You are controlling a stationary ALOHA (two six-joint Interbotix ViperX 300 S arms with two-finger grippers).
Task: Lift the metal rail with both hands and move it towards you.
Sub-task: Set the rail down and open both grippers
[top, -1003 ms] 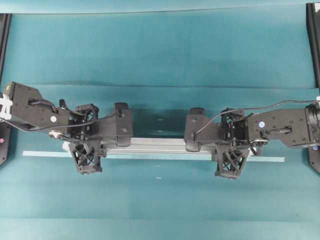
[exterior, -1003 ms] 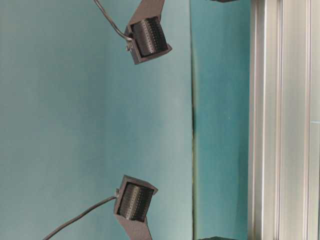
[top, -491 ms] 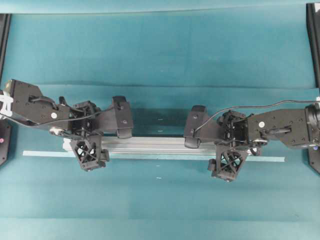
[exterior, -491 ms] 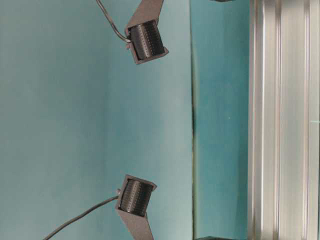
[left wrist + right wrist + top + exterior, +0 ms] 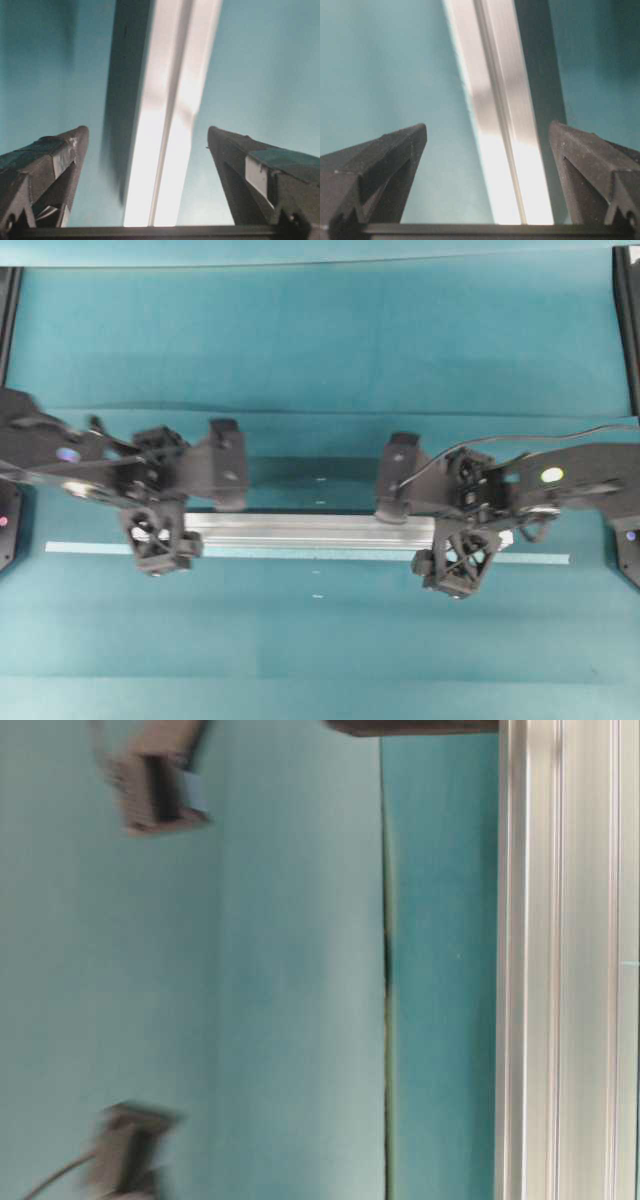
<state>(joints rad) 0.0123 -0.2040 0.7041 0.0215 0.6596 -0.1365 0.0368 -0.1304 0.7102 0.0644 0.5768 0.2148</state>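
The metal rail lies flat across the teal table, a silver grooved bar. My left gripper hangs over its left end and hides that end. My right gripper hangs over the bar near its right end. In the left wrist view the rail runs between the wide-apart fingers of the left gripper without touching either. In the right wrist view the rail runs between the spread fingers of the right gripper, nearer the right finger, also untouched. Both grippers are open and empty.
A thin pale-blue tape strip lies along the near side of the rail and reaches past both its ends. In the table-level view the rail fills the right edge. A fold in the teal cover runs beside it.
Both grippers have shifted a little toward the far side, and the left one has slid left along the rail. The table-level view shows them blurred with motion. The rail has stayed put.
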